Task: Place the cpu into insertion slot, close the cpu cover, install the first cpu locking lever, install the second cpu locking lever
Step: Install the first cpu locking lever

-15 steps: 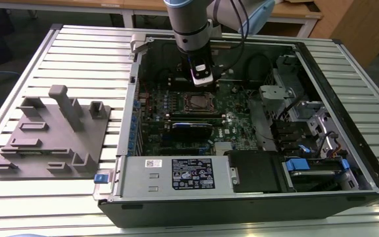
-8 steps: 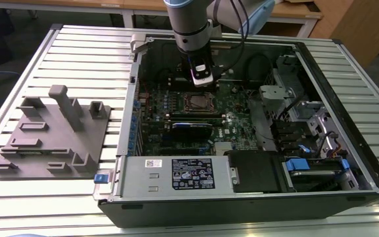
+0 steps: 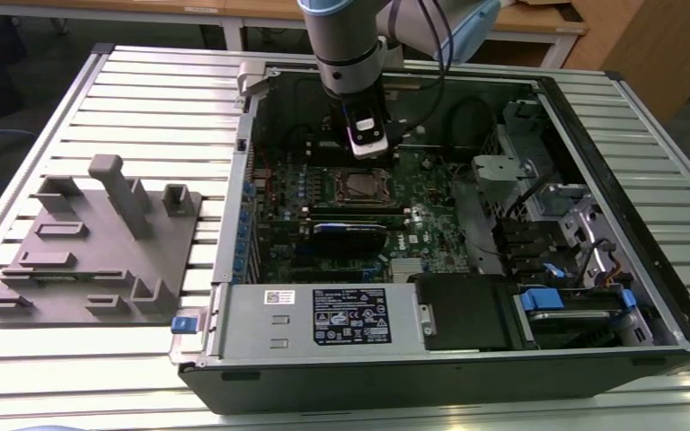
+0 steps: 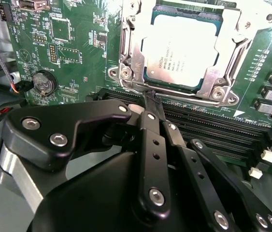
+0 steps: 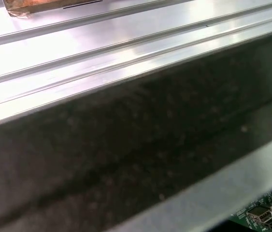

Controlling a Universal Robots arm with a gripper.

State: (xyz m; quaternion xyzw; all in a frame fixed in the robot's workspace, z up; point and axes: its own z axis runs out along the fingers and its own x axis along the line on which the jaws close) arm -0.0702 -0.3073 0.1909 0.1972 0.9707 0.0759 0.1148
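cpu (image 4: 181, 48) seated in insertion slot (image 4: 208, 86), just beside tool (image 4: 150, 99); tool pinched shut, nothing visibly held.

**A:** Where is the cpu?

**B:** The cpu (image 4: 184, 48) lies flat in the insertion slot (image 4: 122, 72), printed side up, on the green circuit board (image 4: 78, 29).

**A:** And the cpu cover?

**B:** The cpu cover (image 4: 232, 43) is down. Its silvery frame lies over the chip's edges, and the chip shows through the window.

**A:** The end effector?

**B:** The black end effector (image 4: 151, 99) looms in the foreground. Its tip is at the socket's near edge, where the long black memory slots (image 4: 213, 130) begin. It may be touching the metal rim, but I cannot tell from this angle.

**A:** Anything else?

**B:** A round coin battery (image 4: 44, 82) sits on the board, well apart from the socket, with thin wires (image 4: 15, 87) just beside it.
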